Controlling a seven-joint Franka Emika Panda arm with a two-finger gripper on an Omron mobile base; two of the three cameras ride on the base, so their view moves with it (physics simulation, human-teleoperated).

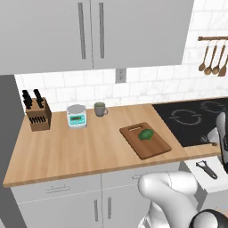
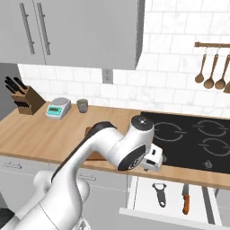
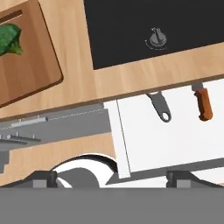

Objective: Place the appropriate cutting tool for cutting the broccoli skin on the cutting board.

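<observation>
Hovering above the near edge of the bench (image 1: 67,151), the gripper (image 3: 112,177) looks down on an open drawer (image 2: 148,197) below the cooktop (image 2: 193,139). Its two finger tips stand well apart with nothing between them: wide open, holding nothing.

The cutting tool (image 2: 185,203), with its orange handle, lies in the drawer, its grey end partly hidden under the bench edge. The black peeler (image 2: 159,194) lies just to its left in the same drawer, apart from it. The cutting board (image 1: 145,140) sits on the bench left of the cooktop, with the broccoli (image 1: 145,134) resting on it near its middle.

Judged stage: approach to the drawer, grasp not yet made.

Hazards from here:
- Wrong item taken. Cause: the peeler lies closer to the gripper's line than the cutting tool does.
- Collision with the bench edge. Cause: the tool's far end sits under the overhang, so a descent too far back would strike wood.
- Slip on closure. Cause: the handle is slender and lies flat on the drawer floor.
- Broccoli displaced at placement. Cause: it occupies the middle of the board.
</observation>
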